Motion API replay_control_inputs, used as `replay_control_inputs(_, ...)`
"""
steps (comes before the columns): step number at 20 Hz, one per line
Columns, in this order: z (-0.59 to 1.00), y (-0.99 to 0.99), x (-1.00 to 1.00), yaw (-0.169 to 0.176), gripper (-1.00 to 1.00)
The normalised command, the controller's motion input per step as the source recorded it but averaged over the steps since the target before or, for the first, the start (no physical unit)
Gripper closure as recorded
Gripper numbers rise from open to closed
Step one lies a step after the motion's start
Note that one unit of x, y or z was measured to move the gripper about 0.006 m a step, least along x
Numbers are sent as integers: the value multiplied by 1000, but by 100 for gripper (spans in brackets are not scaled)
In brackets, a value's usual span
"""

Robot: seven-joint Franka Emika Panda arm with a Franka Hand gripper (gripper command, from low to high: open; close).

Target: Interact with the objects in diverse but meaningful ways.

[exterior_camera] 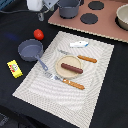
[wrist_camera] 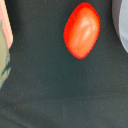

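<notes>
The gripper (exterior_camera: 41, 16) hangs above the far part of the black tabletop, near the edge where the wooden toy stove (exterior_camera: 107, 25) begins; its jaws are wide open, and nothing appears to be in them. The tomato (exterior_camera: 38, 34) lies on bare cloth just off the placemat's (exterior_camera: 30, 82) far corner, close beneath and slightly nearer the camera than the gripper. The wrist view shows the tomato (wrist_camera: 82, 30) off-centre, its long axis slightly tilted, with one fingertip in sight. The saucepan (exterior_camera: 31, 49) sits beside the tomato at the mat's edge, handle reaching onto the mat. The sausage (exterior_camera: 71, 68) rests on a plate mid-mat, the fish (exterior_camera: 79, 44) at its far edge, the packet (exterior_camera: 14, 68) toward the exterior view's left. A grasp would likely call for centring over the tomato, then closing across its short axis
</notes>
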Motion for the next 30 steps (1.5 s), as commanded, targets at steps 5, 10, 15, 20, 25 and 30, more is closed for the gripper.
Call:
replay_control_inputs(5,-593,-1,-782,-54,-100)
replay_control_inputs(10,-557,-8,-562,-162,-100)
replay_control_inputs(15,-433,-6,-286,-191,-100)
replay_control_inputs(20,-182,-58,-21,-95,-100)
replay_control_inputs(25,-23,-57,159,-25,-100)
replay_control_inputs(30,-77,-102,118,-14,-100)
